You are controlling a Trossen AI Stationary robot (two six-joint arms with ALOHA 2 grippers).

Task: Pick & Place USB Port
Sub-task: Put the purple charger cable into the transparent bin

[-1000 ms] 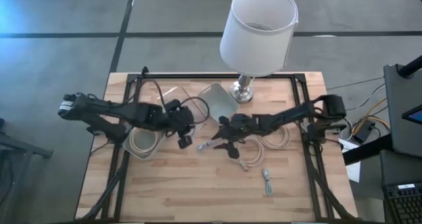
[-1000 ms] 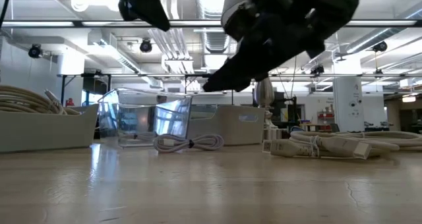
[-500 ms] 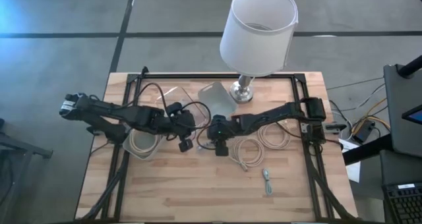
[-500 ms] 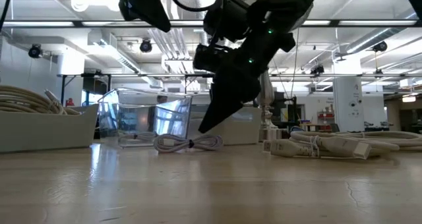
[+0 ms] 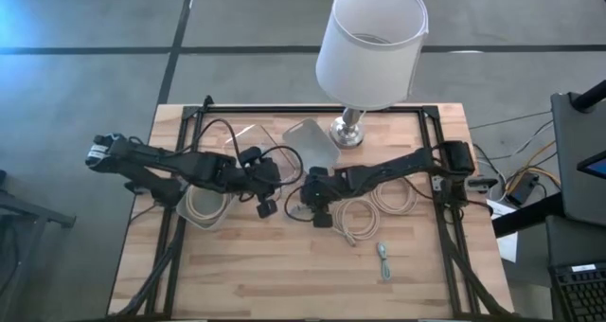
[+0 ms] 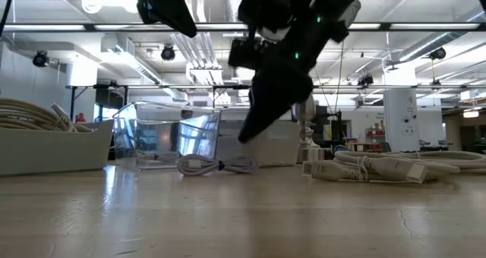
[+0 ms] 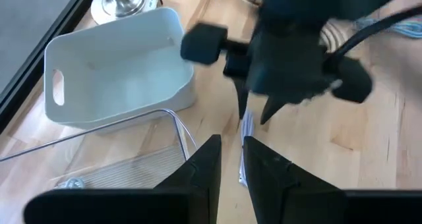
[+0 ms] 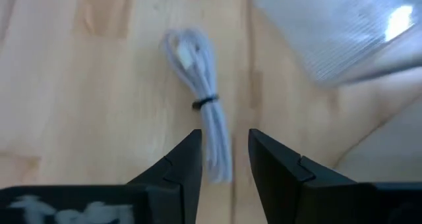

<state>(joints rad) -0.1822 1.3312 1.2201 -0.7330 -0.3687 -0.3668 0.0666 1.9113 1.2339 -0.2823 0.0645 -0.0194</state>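
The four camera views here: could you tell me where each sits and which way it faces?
High: overhead, straight down on table; both arms.
Low: tabletop height, level towards the room; right gripper comes from above.
Left wrist: past its fingers at white bin.
Right wrist: down on bundled cable, fingers astride.
The low and both wrist views share that cable.

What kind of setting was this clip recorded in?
Probably a robotics lab or workshop: exposed ceiling ducts and pipes behind the wooden table, a bare concrete floor, and bundled cables laid out for practice.
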